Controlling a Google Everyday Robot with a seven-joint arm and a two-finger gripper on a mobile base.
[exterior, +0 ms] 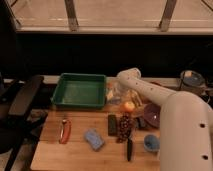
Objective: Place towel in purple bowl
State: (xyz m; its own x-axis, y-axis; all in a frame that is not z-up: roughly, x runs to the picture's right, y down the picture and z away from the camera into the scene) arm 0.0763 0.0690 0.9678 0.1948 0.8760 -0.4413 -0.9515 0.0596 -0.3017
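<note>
The towel (pixel 114 94) looks like a small pale cloth lying at the back of the wooden table, just right of the green tray. My gripper (pixel 119 93) is down over it at the end of the white arm (pixel 150 92), and partly hides it. The purple bowl (pixel 151 115) sits to the right of the gripper, partly behind the arm's big white body.
A green tray (pixel 80 90) stands at the back left. An orange (pixel 129 106), dark grapes (pixel 125 128), a black block (pixel 112 125), a knife (pixel 129 148), a blue sponge (pixel 93 139), a red tool (pixel 64 130) and a small light-blue bowl (pixel 151 143) lie about. A black chair (pixel 22 100) is on the left.
</note>
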